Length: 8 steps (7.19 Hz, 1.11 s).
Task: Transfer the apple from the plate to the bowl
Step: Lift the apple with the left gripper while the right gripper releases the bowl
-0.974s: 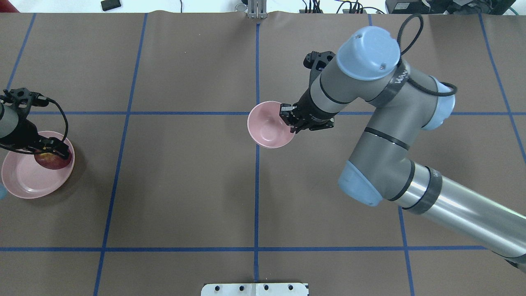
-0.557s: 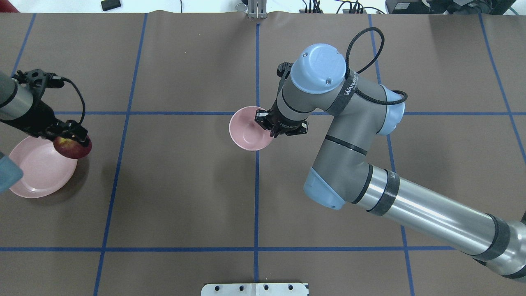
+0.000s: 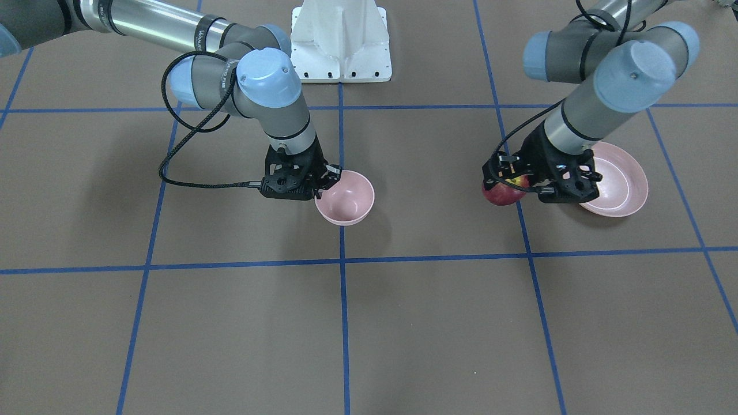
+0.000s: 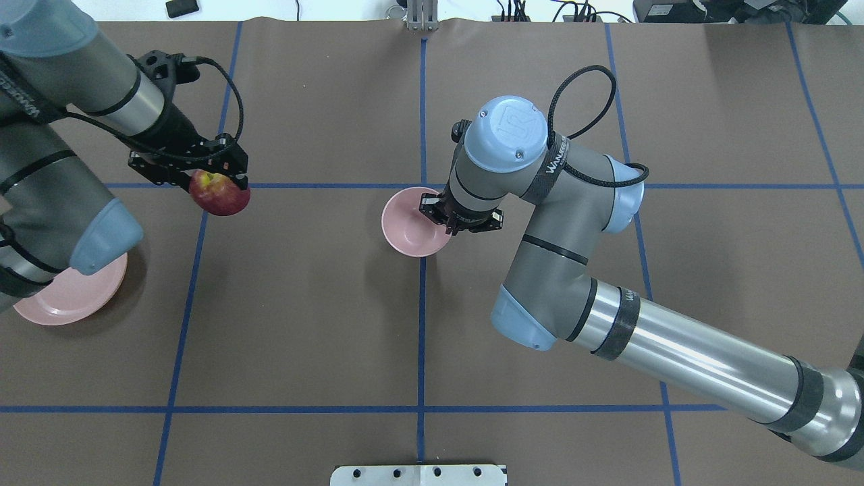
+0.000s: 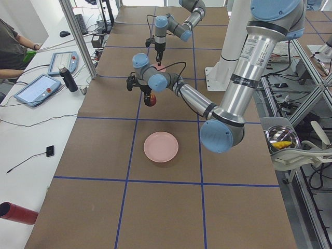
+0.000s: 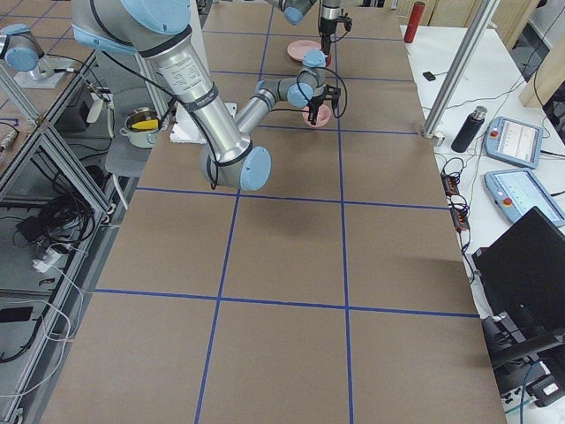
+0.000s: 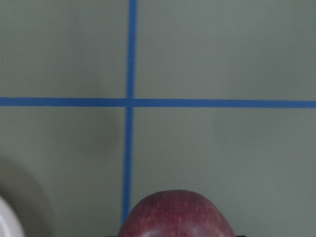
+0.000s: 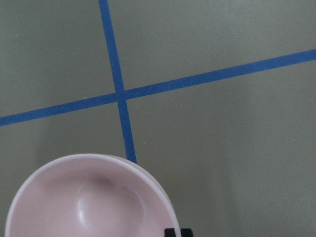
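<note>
My left gripper [image 4: 214, 181] is shut on the dark red apple [image 4: 221, 197] and holds it in the air above the brown table, right of the plate [image 4: 64, 300] and clear of it. The apple also shows in the front view [image 3: 503, 193] and the left wrist view [image 7: 177, 219]. The wide pale pink plate [image 3: 617, 178] is empty; my left arm's elbow partly hides it overhead. My right gripper [image 4: 451, 223] is shut on the right rim of the small deep pink bowl [image 4: 410, 224] near the table's centre. The bowl [image 3: 346, 200] is empty and also shows in the right wrist view [image 8: 84, 197].
Blue tape lines [image 4: 422, 304] divide the brown table cover into squares. The white robot base [image 3: 341, 40] stands at the table's edge. My right arm [image 4: 675, 351] stretches across the right half. Operators' tablets and a bottle [image 5: 66, 79] lie on a side bench.
My left gripper lifted the apple off the plate and carried it to the right, toward the bowl. My right gripper lowered the bowl to the left, down toward the table.
</note>
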{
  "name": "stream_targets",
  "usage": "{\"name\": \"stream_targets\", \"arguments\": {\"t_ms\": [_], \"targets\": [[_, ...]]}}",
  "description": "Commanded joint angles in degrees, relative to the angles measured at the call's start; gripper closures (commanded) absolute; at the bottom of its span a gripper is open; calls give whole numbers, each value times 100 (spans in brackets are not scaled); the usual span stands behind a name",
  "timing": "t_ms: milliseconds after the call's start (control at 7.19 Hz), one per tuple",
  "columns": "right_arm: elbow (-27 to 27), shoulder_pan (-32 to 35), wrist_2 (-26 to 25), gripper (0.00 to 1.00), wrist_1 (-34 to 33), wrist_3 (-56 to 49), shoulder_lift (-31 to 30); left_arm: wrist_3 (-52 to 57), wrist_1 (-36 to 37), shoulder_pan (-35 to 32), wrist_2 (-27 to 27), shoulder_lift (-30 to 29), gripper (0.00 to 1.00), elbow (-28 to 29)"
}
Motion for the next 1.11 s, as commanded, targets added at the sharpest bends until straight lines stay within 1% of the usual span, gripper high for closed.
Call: {"name": "stream_targets", "arguments": {"t_ms": [0, 139, 278, 417, 557, 696, 835, 974], "targets": [[-140, -20, -9, 32, 172, 20, -30, -1002, 14, 543, 240, -930, 100, 410], [-123, -46, -18, 0, 181, 20, -56, -1206, 14, 676, 356, -1126, 100, 473], [-44, -46, -1, 0, 190, -6, -109, -1260, -47, 791, 357, -1197, 100, 595], [452, 32, 61, 0, 190, -33, -449, -1322, -48, 801, 365, -1494, 100, 814], [1075, 398, 470, 0, 181, -76, -1000, -1383, -57, 818, 366, -1671, 100, 903], [1508, 950, 1092, 0, 155, -416, -1528, -1392, -57, 879, 444, -1977, 100, 1226], [1791, 1365, 1455, 0, 163, -968, -2046, -1479, -144, 1089, 819, -2111, 100, 1429], [1924, 1526, 1546, 0, 181, -1522, -2452, -1506, -432, 1230, 953, -2199, 100, 1675]]}}
